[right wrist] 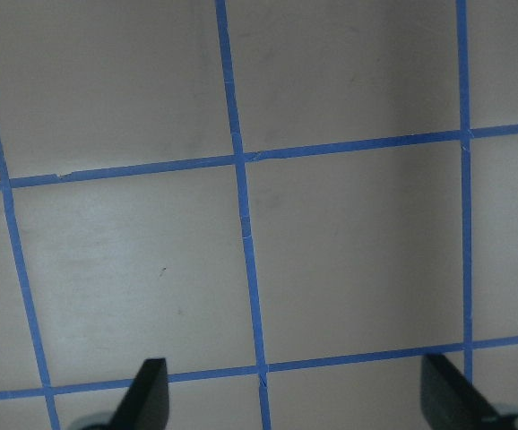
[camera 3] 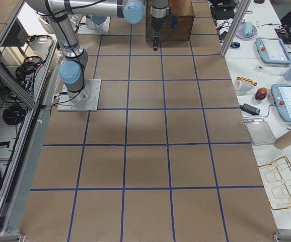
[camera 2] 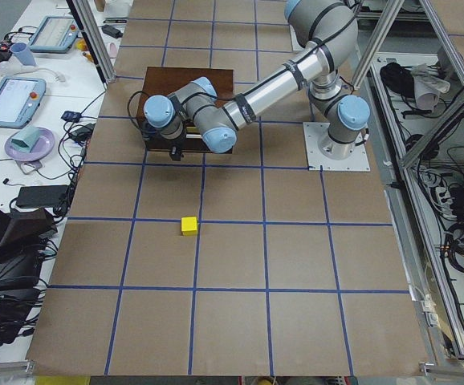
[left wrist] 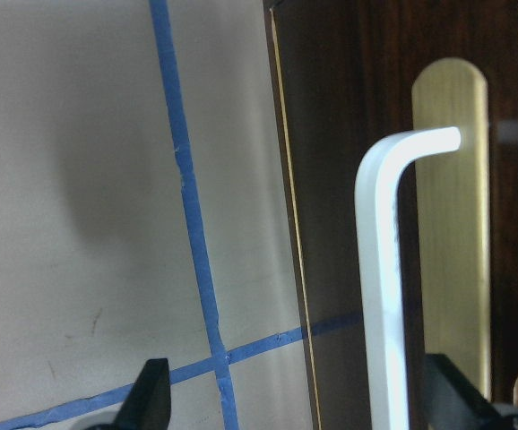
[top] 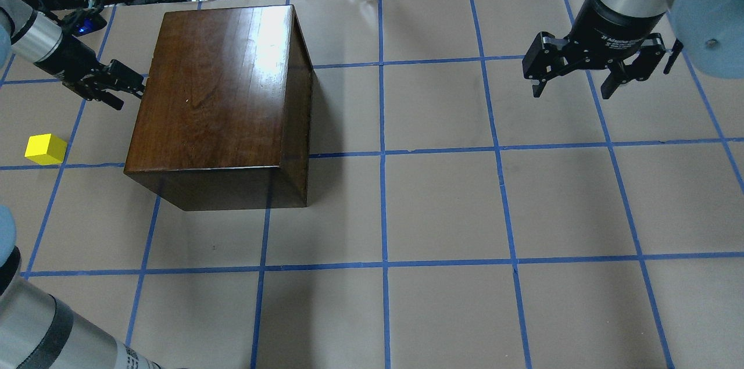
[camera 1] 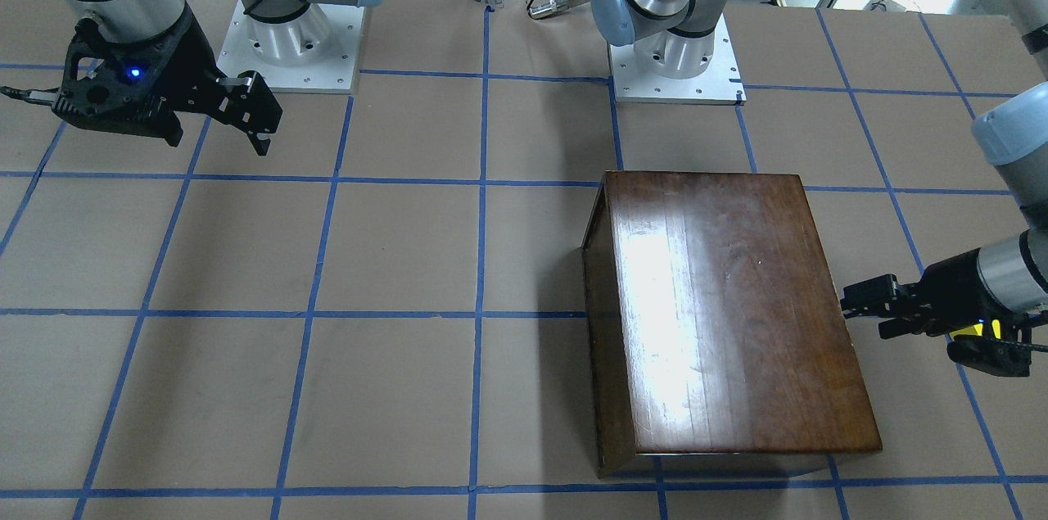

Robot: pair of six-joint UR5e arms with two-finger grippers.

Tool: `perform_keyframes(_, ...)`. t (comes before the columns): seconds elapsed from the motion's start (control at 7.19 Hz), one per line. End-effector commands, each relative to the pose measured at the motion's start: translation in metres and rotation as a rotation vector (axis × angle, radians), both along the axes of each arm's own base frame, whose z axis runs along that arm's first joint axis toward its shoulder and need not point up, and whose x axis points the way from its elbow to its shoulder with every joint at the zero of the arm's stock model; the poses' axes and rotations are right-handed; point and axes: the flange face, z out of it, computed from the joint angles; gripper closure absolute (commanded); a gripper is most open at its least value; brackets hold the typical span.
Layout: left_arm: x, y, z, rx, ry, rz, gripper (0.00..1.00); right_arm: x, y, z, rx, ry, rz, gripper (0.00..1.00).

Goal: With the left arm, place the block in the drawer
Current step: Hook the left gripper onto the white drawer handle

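- The left arm (top: 40, 43) has its jaws wide open. They hold nothing. The metal pull (left wrist: 384, 269) of the drawer (left wrist: 349, 134) stands between the two tips.
- If the jaws shut off to one side, they could slip off the thin pull. Then the drawer would not open.
- If the arm pulls crooked, the whole wooden box (top: 221, 90) could slide on the desk (top: 442, 206) with the drawer stuck inside.
- The block (top: 45, 149) sits on the desk on the drawer side of the box, apart from it, and nothing touches it. If the drawer comes out far, it could bump the block away.
- The drawer looks shut, so I cannot see what is in it. The block is not in it.
- The right arm (top: 622, 3) hangs over the desk, well apart from the box. Its jaws are open and hold nothing.
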Motion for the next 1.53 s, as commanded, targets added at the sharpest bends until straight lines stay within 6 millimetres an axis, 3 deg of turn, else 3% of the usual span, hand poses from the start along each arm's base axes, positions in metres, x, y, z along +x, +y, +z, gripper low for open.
perform_keyframes(0.0,0.0,-0.001,-0.005,0.008,0.003,0.005,0.0,0.0,0.0,0.0,0.0,0.0,0.0,0.0)
perform_keyframes(0.56,0.001,-0.002,-0.013,0.02,0.009,0.006,0.0,-0.001,0.0,0.0,0.0,0.0,-0.002,0.0)
perform_keyframes(1.39,0.01,-0.006,-0.009,-0.008,-0.066,-0.011,0.0,0.0,0.0,0.0,0.0,0.0,0.0,0.0)
